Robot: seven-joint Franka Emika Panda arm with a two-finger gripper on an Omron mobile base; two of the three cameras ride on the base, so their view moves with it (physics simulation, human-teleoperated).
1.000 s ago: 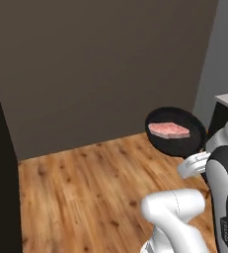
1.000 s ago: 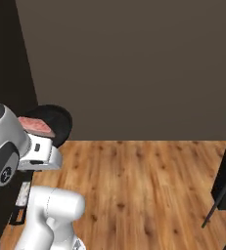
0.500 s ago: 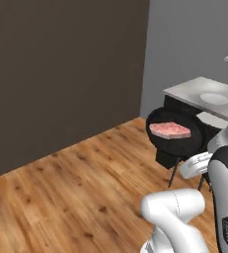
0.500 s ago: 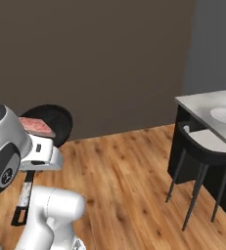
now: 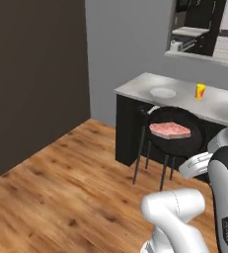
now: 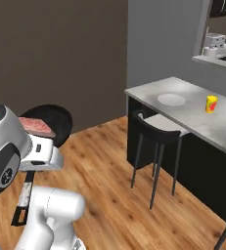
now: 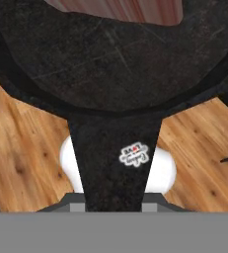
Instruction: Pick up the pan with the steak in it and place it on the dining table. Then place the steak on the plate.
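The black pan (image 5: 185,146) hangs in the air above the wooden floor, level, with the pink steak (image 5: 170,130) lying flat in it. My gripper (image 5: 195,161) is shut on the pan's handle (image 7: 113,163), which runs down the middle of the hand view from the pan (image 7: 115,64) and the steak (image 7: 120,7). From the right base view the pan (image 6: 58,119) and steak (image 6: 36,126) sit just ahead of my hand. The dining table (image 5: 224,106) stands behind the pan, with the pale plate (image 5: 163,92) near its left end. The same plate (image 6: 171,99) shows on the table (image 6: 192,119).
A small yellow cup (image 5: 200,90) stands on the table to the right of the plate. A black stool (image 6: 156,129) is tucked against the table's near side. A dark wall (image 5: 31,74) runs along the left, over open wooden floor (image 5: 61,188).
The whole picture has swung: the base has turned from the dark wall until the dining table, plate and cup came into view. The pan with the steak stays held the same way.
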